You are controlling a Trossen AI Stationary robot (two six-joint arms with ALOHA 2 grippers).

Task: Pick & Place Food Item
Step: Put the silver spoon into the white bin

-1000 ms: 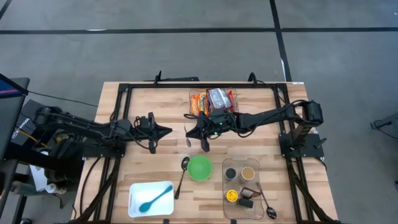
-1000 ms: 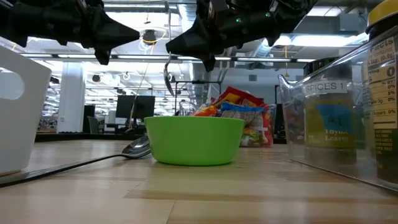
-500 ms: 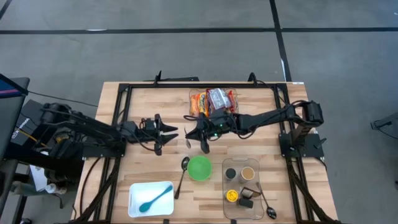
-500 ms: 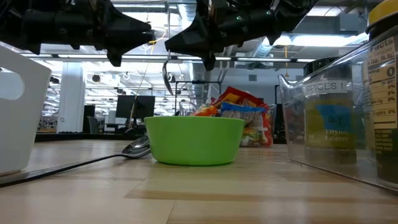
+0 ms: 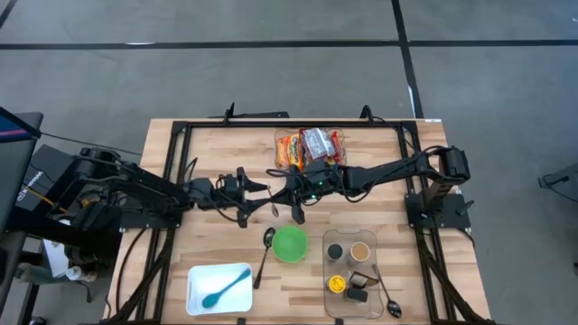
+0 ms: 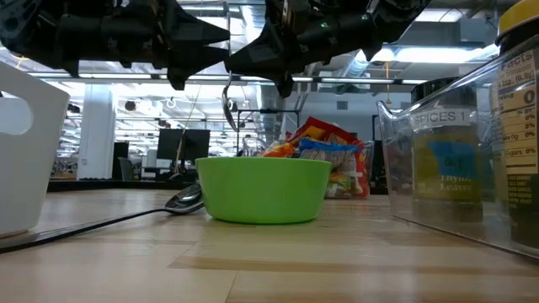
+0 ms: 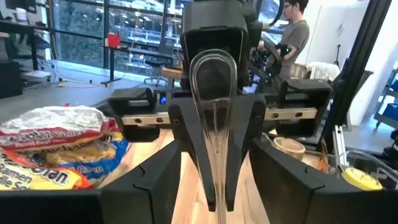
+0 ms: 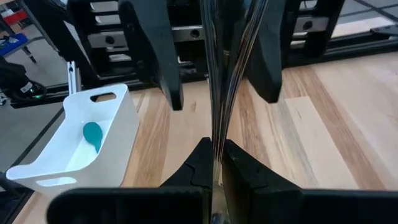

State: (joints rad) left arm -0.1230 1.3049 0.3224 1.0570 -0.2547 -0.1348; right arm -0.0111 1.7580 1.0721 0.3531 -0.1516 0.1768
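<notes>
My right gripper (image 5: 282, 191) hovers over the table's middle, shut on a silver spoon (image 7: 213, 87), which also shows in the low view (image 6: 227, 101). My left gripper (image 5: 262, 190) faces it from the table's left, open. Its fingers (image 8: 152, 56) stand on either side of the spoon without visibly touching it. Food packets (image 5: 310, 146) lie on the table just beyond the grippers. A green bowl (image 5: 290, 244) stands nearer the front edge. My right gripper pinches the spoon's thin handle (image 8: 216, 146) between its two fingers, coming from the table's right and slanting slightly down. The spoon hangs below the fingers, clear of the table.
A second spoon (image 5: 266, 248) lies left of the bowl. A white tray (image 5: 203, 298) with a teal spoon sits at the front left. A clear container (image 5: 366, 271) of spice jars sits at the front right. A black frame (image 5: 181, 135) borders the table. A person shows in the room beyond.
My left gripper has gone toward the table's right edge, up to the spoon and my right gripper, and has opened on the way. The spoon has stayed where it was.
</notes>
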